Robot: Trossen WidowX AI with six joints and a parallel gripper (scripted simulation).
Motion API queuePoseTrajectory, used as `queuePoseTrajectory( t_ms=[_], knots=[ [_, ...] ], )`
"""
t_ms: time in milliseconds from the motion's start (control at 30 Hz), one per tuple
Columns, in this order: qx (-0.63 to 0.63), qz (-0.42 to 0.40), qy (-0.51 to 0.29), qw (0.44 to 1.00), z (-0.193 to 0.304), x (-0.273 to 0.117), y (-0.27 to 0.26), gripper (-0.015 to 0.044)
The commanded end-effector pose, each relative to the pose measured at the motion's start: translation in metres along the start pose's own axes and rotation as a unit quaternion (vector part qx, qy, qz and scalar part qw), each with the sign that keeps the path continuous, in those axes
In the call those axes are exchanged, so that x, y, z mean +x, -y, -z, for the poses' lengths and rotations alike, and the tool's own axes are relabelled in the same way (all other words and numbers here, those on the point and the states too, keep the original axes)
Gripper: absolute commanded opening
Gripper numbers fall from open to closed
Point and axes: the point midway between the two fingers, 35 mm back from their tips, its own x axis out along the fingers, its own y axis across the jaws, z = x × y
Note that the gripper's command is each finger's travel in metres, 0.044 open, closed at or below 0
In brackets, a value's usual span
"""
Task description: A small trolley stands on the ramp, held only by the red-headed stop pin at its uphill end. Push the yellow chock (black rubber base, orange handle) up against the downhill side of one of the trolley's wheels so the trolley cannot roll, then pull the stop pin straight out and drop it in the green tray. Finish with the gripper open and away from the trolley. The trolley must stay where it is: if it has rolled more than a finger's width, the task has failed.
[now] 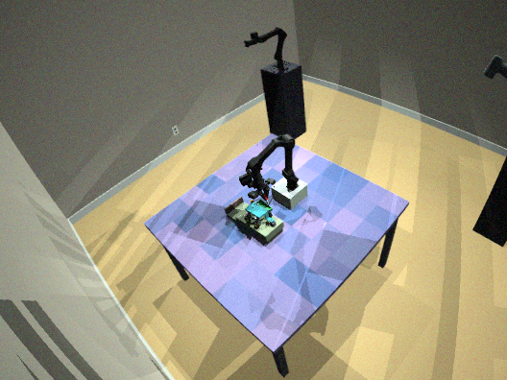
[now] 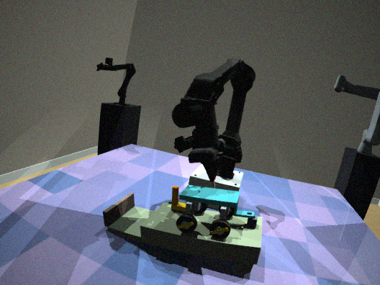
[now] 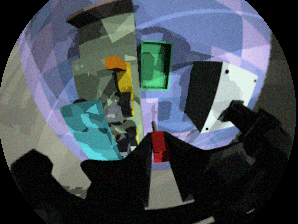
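patchwork tabletop (image 1: 307,269) (image 2: 72,223) (image 3: 175,112), green tray (image 3: 155,65) (plain only from the wrist)

Robotics lab or test room, by its fittings. Exterior view: black arm (image 1: 285,141) (image 2: 239,77) at centre, over patchwork-coloured table (image 1: 307,269) (image 2: 47,248). Two more arms on dark pedestals: one upper left (image 1: 279,45) (image 2: 126,77), one at right edge (image 1: 496,66) (image 2: 374,119). Top view: plain grey walls (image 1: 144,62) (image 2: 252,39), pale skirting, yellowish floor (image 1: 422,297), wall outlet (image 1: 175,130) left of centre.
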Motion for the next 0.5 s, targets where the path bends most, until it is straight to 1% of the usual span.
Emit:
queuePoseTrajectory(
  t_ms=[0,467],
  knots=[
    [-0.002,0.001,0.003,1.000,-0.013,-0.002,0.001,0.0000],
    [-0.002,0.002,0.006,1.000,-0.071,-0.009,0.004,0.0000]
  ],
)
